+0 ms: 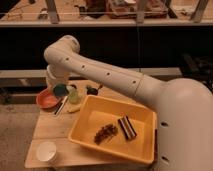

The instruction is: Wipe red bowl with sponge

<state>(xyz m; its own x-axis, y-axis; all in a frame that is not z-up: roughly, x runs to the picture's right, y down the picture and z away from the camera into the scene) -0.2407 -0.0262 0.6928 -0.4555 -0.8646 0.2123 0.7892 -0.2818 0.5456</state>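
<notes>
The small, flat teal-green sponge (60, 90) is held in the closed gripper (62, 88) well above the level of the shallow salmon-red bowl (47, 100), which stands at the left of the wooden tabletop (55, 132). The sponge is judged soft, light and compressible; an edge grip should suffice.

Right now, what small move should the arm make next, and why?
Probably ease the sponge left and down into the bowl. The gripper, fingers shut on the sponge, hangs well above the level of the bowl's rim, so the sponge seems not yet on the bowl's inside.
</notes>
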